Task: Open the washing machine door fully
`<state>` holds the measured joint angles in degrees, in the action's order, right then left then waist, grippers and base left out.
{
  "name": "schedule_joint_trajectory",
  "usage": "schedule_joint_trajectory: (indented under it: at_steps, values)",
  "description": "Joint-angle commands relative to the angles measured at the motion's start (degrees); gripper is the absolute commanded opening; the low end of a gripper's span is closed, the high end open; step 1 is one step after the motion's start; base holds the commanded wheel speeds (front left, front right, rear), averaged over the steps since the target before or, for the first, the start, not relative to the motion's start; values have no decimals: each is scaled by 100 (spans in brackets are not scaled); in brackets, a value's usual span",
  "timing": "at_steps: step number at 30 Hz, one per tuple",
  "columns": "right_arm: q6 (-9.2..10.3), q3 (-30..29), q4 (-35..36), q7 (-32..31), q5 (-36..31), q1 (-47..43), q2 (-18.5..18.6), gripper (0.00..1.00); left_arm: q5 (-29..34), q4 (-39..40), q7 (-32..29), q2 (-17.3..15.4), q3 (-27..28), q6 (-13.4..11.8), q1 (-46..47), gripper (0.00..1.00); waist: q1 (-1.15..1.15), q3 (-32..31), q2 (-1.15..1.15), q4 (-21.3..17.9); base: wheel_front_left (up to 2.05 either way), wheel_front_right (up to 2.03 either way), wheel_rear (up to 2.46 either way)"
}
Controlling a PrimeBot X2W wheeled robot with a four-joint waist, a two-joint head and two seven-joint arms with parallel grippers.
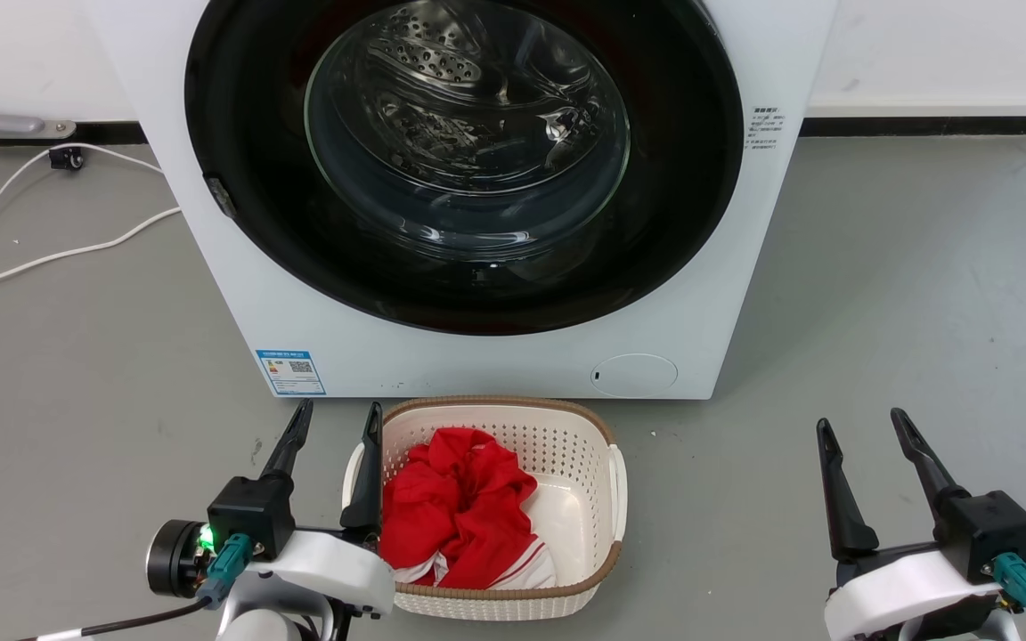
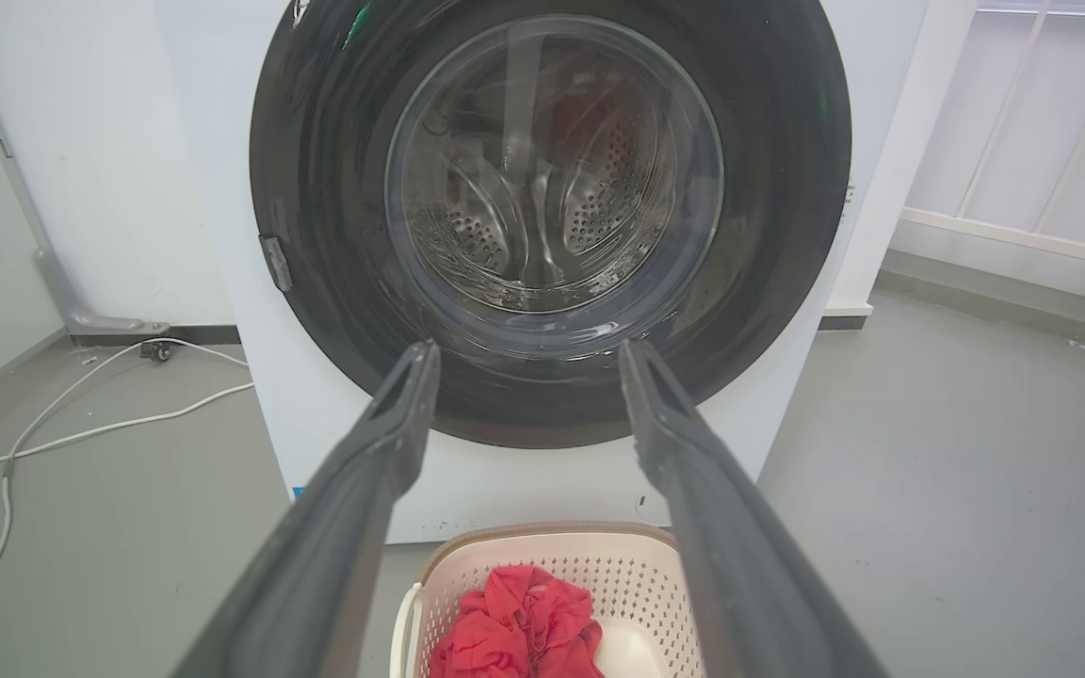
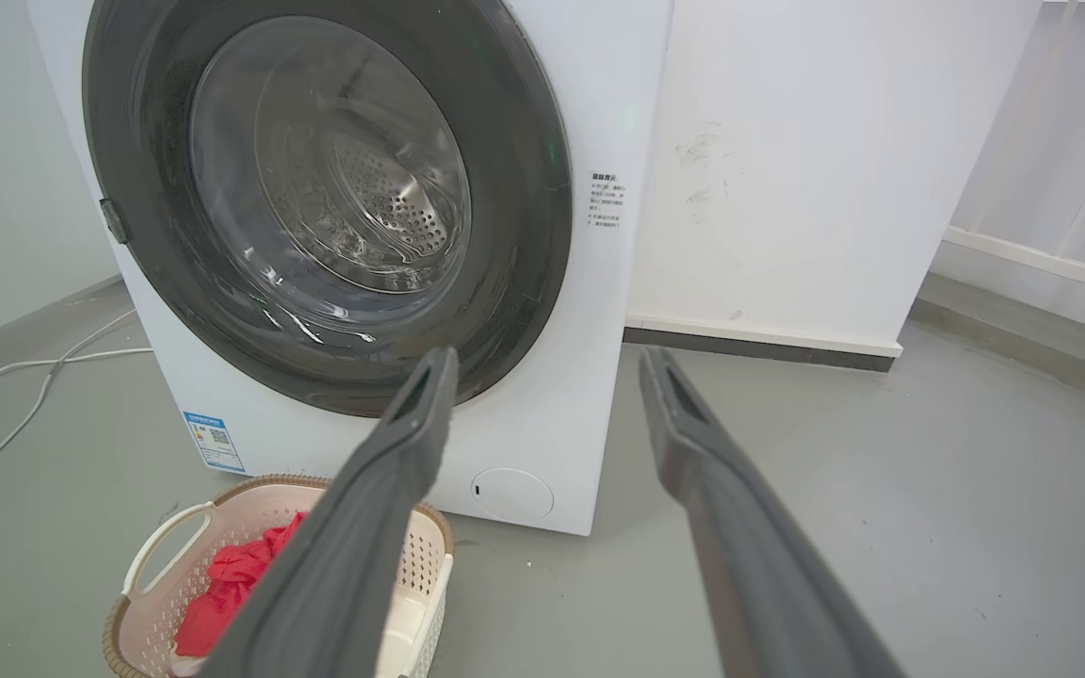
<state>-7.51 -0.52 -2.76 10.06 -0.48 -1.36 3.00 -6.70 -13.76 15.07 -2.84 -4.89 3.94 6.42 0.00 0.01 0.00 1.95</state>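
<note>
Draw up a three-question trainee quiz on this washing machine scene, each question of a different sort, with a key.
1. True or false: the washing machine door sits shut against the front of the washing machine.
2. Multiple choice: what lies in the basket on the floor before the machine? A) a red cloth; B) a blue towel; C) a pair of shoes.
3. Fill in the missing word: the left gripper and the right gripper both hang short of the door with fingers ____, holding nothing.

Key: 1 true; 2 A; 3 open.
</note>
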Motion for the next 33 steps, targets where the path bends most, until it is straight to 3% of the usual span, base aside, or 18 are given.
schedule_joint_trajectory:
  at_steps: [1,7,8,9,10,18,33]
  values:
    - [4,9,-9,10,-6,20,-24,100,13,-17,15,-7,8,-25,77,100,0,2,0,2,0,0,0]
    - [4,28,-4,0,59,0,-24,100,19,-25,15,-7,23,-31,80,100,0,8,0,3,0,0,0]
    - [4,24,-5,4,67,-3,-24,47,24,-27,15,-7,29,-32,80,100,0,8,0,3,0,0,0]
    - [3,27,-2,19,104,-4,-24,30,23,-29,15,-7,33,-31,79,100,0,9,0,3,0,0,0]
    - [4,47,-12,18,131,-5,-24,0,25,-30,15,-7,36,-30,79,100,0,10,0,2,0,0,0]
    - [4,90,-124,88,840,-2,-22,0,-26,-5,15,-7,32,-38,81,100,0,24,0,-9,0,0,0]
    - [3,-37,-594,361,4254,460,-20,0,-131,120,15,-6,23,-78,242,100,0,387,0,20,0,0,0]
